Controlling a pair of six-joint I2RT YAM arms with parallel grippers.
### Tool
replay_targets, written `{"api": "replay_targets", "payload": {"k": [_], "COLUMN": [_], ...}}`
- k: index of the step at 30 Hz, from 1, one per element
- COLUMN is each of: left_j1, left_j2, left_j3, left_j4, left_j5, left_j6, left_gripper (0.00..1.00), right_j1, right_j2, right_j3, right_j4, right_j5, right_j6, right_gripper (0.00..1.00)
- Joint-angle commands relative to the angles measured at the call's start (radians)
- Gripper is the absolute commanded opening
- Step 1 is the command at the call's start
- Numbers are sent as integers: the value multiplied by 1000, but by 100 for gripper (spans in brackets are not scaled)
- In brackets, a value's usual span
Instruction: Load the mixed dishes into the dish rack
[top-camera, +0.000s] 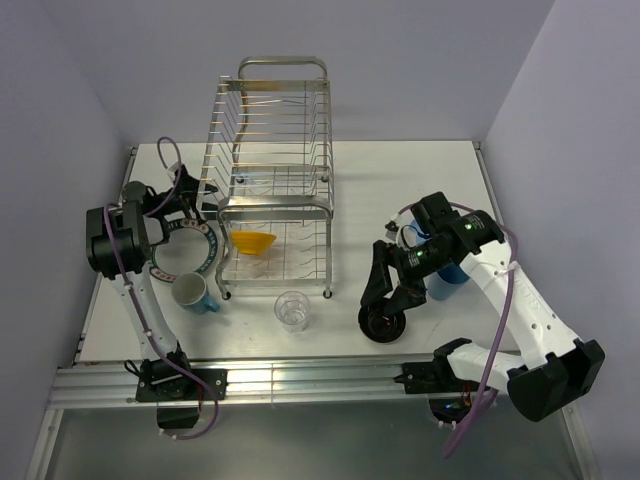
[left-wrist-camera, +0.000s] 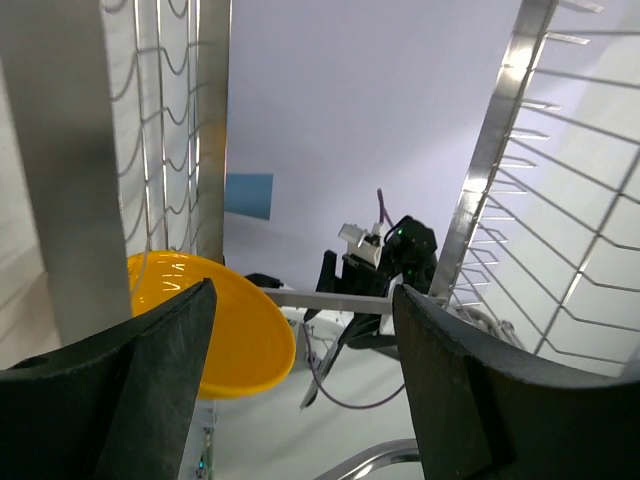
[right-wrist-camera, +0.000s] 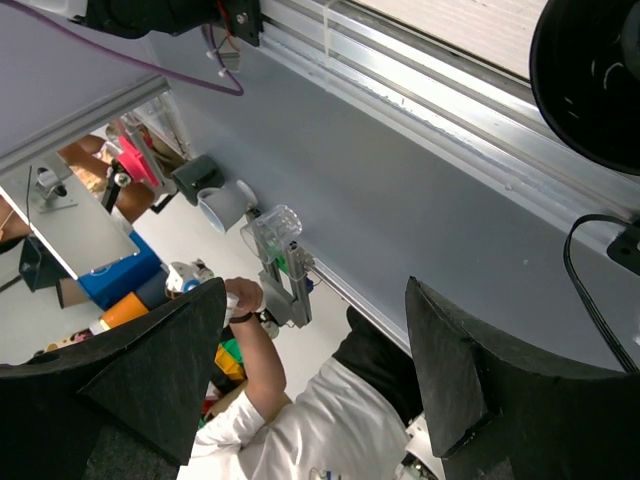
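Finds the left gripper (left-wrist-camera: 302, 295) spread and empty, close beside the tall silver wire dish rack (top-camera: 272, 170). Notes the yellow-orange bowl (top-camera: 253, 242) already on the lower tier. Counts on the white table (top-camera: 400, 180) the white plate with green patterned rim (top-camera: 190, 258), teal-and-white mug (top-camera: 193, 292), clear drinking glass (top-camera: 292, 311), black bowl (top-camera: 384, 324) and blue cup (top-camera: 447, 284). Shows the right gripper (right-wrist-camera: 315, 290) parted too, pinching nothing, near the black bowl.

Risks snagging rack wires with the left fingers, or nudging the black bowl off the near edge. Gives every dish's place from above; reveals only from the left wrist the bowl framed between uprights.
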Motion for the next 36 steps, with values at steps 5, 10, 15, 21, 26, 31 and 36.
{"api": "replay_targets", "payload": {"k": [5,10,15,21,26,31,36], "left_j1": [76,82,73,-34,37,50,38], "left_j2": [-98,-259,-504,-736,-877,-916,-988], "left_j3": [-11,-124,-235,-28,-168,-251,-339], "left_j4": [541,292,-168,-1645,-1691,-1666,-1583], "left_j5": [-94,-142,-151,-479,-479,-436,-398], "left_j6": [45,240,620,1625,1552,1484,1361], "left_gripper": [78,75,52,0,0,0,0], "right_j1": [-4,-4,-4,-4,-5,-5,-5], "right_j2": [30,50,53,36,15,-18,-57], "right_j3": [37,80,92,111,108,86,37], "right_j4": [-92,-80,-60,-45,-20,-3,31], "right_j5": [40,72,63,58,46,41,31], "right_j6": [-25,-21,-13,-5,5,19,45], "right_gripper": [79,79,79,79,79,79,79]}}
